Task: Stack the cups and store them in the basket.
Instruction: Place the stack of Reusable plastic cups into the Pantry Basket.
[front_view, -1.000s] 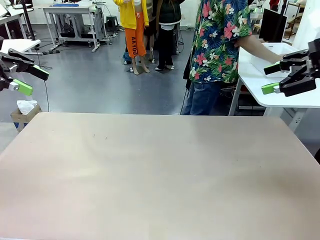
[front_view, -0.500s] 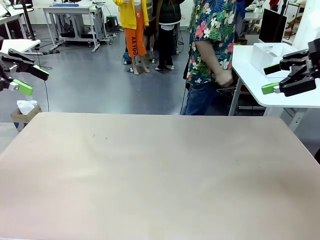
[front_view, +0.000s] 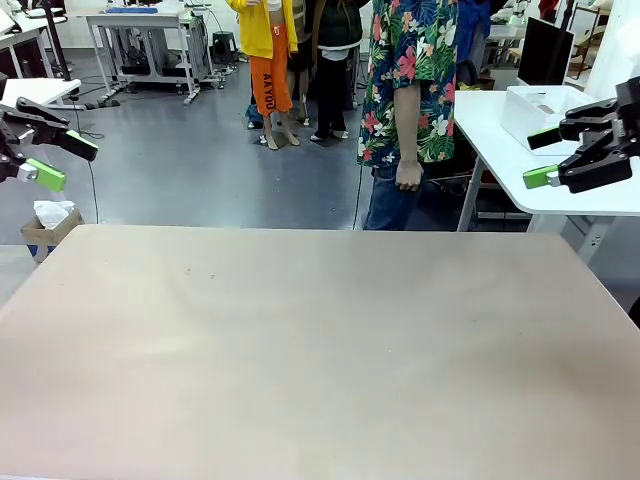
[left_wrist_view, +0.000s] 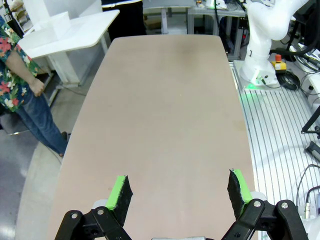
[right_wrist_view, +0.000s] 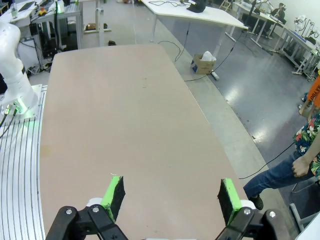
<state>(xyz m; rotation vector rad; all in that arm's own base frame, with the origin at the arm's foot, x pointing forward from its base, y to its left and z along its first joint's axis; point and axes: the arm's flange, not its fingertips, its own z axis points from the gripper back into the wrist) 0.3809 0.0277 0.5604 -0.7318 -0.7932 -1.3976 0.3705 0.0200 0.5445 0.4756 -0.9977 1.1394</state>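
The cups are out of view. A white rectangular bin (front_view: 540, 108) that may be the basket stands on the white side table (front_view: 560, 195) beyond the far right corner, and it also shows as the white bin (left_wrist_view: 56, 26) in the left wrist view. My left gripper (front_view: 68, 165) hangs open above the table's far left corner with nothing between its green pads. My right gripper (front_view: 537, 158) hangs open above the far right corner, also holding nothing. In the wrist views, the left gripper (left_wrist_view: 180, 187) and the right gripper (right_wrist_view: 170, 192) each look down the bare table.
The beige table (front_view: 320, 350) has nothing on it. A person in a floral shirt (front_view: 410, 80) stands just past the far edge, one hand (front_view: 408, 178) hanging at the side. A small cardboard box (front_view: 48, 228) sits on the floor at far left.
The person pulled an arm back from the white bin on the side table, turned and stepped left; the arm now hangs down. Neither gripper moved.
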